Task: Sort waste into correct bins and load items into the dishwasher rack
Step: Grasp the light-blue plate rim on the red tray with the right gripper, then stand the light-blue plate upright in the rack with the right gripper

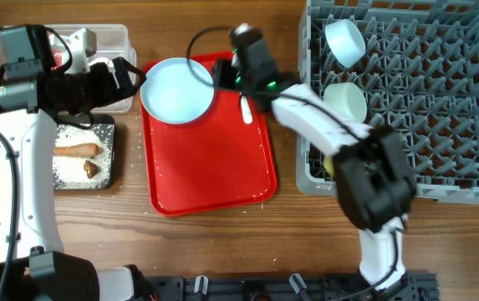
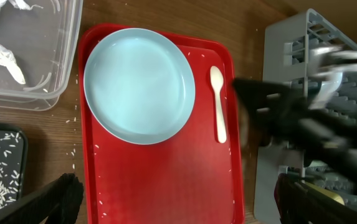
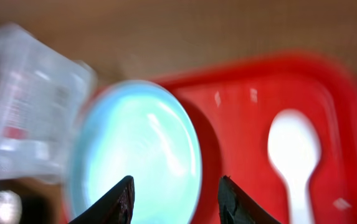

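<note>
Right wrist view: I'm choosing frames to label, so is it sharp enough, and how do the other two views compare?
Right wrist: heavily blurred, the light blue plate, white spoon and clear tub all soft-edged. Left wrist: plate and spoon crisp, but the right arm in front of the rack is smeared. Overhead: sharp, evenly lit.

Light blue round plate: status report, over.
Left gripper jaws wide, empty. Right gripper jaws apart, empty, by light blue round plate on red plastic serving tray. White plastic spoon beside it; plate bare.
</note>
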